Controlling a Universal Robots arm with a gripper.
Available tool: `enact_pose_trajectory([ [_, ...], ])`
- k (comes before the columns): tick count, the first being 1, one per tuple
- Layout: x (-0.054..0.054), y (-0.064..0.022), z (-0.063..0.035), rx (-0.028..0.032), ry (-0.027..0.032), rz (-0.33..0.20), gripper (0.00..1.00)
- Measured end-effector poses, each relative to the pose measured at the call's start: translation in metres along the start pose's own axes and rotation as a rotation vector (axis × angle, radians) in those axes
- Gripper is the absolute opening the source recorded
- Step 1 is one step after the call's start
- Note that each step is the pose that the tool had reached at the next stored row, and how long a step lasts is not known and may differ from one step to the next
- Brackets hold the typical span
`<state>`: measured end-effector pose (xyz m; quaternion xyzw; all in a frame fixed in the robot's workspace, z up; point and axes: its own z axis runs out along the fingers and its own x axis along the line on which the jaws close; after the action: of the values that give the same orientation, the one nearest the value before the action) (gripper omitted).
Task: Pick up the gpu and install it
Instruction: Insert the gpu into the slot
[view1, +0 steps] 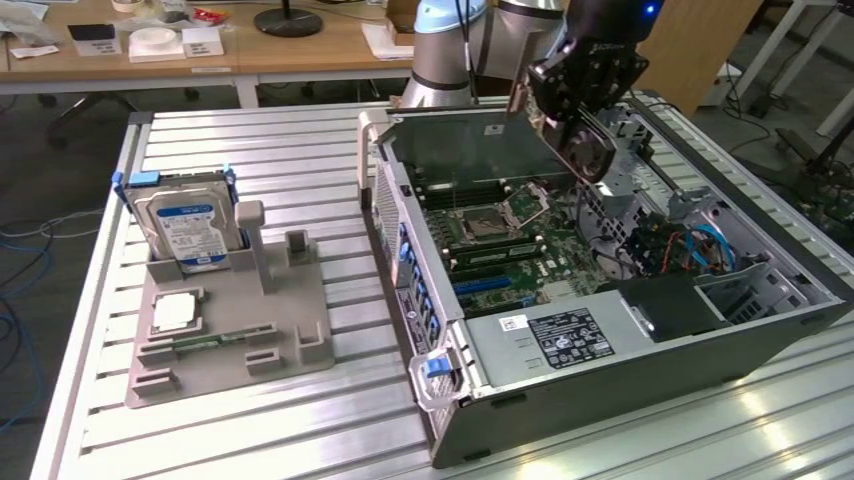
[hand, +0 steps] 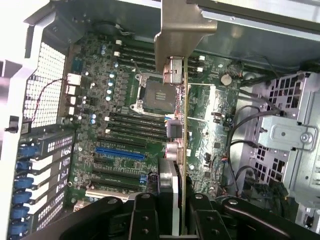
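Exterior view, surface: ribbed metal top carrying everything listed below.
Computer case: lies on its side with the side panel off and the interior facing up, on the exterior view's right.
Motherboard: fully exposed inside the case; the processor socket is bare.
Grey holder: stands well apart from the case on the exterior view's left, with a hard drive upright in it.
Gpu: in the air above the open case, clear of the motherboard and not seated. In the wrist view it is edge-on, green board edge showing, metal bracket at the far end.
Claw: closed onto the gpu near its middle, one finger on each face of the card.
Blue slot: long connector beside the black ones. The card edge reads as offset from it, nearer the socket.
Handling, as judged from the room: keep the card square to the board, line the connector edge along the slot and the bracket with the rear opening, and press evenly. A tilted card could bind or scrape components.
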<state>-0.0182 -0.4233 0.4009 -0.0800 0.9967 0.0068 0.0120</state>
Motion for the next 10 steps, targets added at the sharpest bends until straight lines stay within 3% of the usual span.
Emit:
enact_pose_trajectory([
  [10,0.0,0.0,0.0,-0.0024,0.001,-0.09,0.28],
])
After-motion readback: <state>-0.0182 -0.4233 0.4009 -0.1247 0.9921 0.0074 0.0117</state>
